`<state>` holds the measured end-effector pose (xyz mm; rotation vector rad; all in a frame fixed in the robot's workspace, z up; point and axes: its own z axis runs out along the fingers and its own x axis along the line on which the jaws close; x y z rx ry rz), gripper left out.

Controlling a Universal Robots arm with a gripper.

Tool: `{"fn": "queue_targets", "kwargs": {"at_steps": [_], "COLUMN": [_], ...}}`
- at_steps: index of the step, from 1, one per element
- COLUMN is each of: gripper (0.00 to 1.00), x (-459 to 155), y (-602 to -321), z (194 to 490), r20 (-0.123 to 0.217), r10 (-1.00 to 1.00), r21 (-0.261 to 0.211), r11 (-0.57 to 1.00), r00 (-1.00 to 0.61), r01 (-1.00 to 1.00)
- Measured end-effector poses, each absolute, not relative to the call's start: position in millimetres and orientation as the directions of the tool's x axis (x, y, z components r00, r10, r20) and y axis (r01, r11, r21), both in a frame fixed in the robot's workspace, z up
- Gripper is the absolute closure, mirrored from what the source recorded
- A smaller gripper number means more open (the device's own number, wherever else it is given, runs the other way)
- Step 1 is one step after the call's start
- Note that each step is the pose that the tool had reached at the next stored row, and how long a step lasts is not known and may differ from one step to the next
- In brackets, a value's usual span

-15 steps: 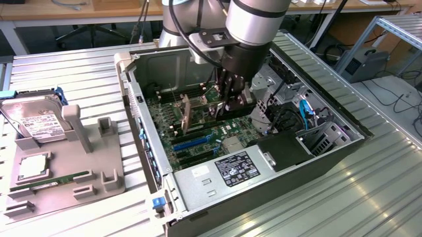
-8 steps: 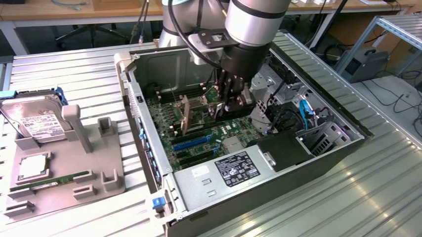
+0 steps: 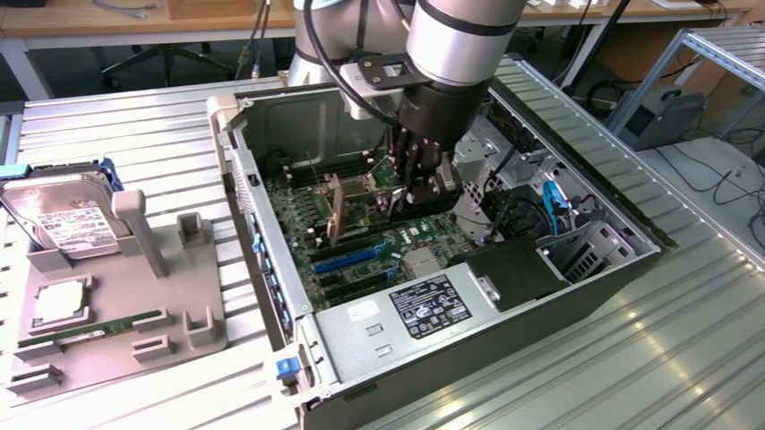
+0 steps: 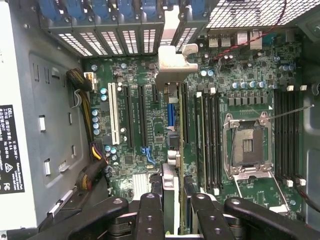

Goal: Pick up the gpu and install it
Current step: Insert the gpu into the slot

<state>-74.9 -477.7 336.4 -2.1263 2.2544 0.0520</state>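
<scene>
Currently, scene: an open computer case [image 3: 358, 358] lies on its side on a ribbed metal table [image 3: 669, 358], its motherboard [image 4: 150, 125] exposed.
Arm: the robot arm [image 3: 460, 36] reaches down into the case from above.
Gripper: the gripper [image 3: 413, 193] hangs low over the middle of the motherboard; in the wrist view its black fingers [image 4: 150, 215] frame a thin card.
Jaws: closed on the gpu, one finger on each face of the card.
Gpu: the gpu [image 4: 171, 187] stands on edge between the fingers, over the expansion slots [image 4: 137, 120]; its silver end bracket [image 4: 175, 65] is clear of the rear slot openings of the case. It is not seated in a slot.
CPU socket: the open CPU socket [image 4: 248, 145] lies beside the gpu, with memory slots between them.
Power supply: the labelled power supply [image 3: 407, 313] fills the near end of the case.
Parts holder: a grey holder [image 3: 107, 305] on the exterior view's left carries a hard drive [image 3: 66, 224], a CPU [image 3: 60, 303] and a RAM stick [image 3: 90, 330].
</scene>
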Motion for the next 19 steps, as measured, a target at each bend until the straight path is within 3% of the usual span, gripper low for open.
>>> {"fn": "queue_targets", "kwargs": {"at_steps": [11, 15, 19], "gripper": [0.73, 0.73, 0.73], "x": [-96.9, -103.8, -105.2], "y": [-474.7, -452.0, -448.2], "z": [318.1, 303.1, 301.3], "r20": [-0.054, -0.015, 0.005], "r10": [-0.997, -0.998, -0.998], "r21": [-0.005, -0.007, -0.008], "r11": [0.059, 0.058, 0.058], "r00": [-0.058, -0.058, -0.058], "r01": [-0.998, -0.998, -0.998]}}
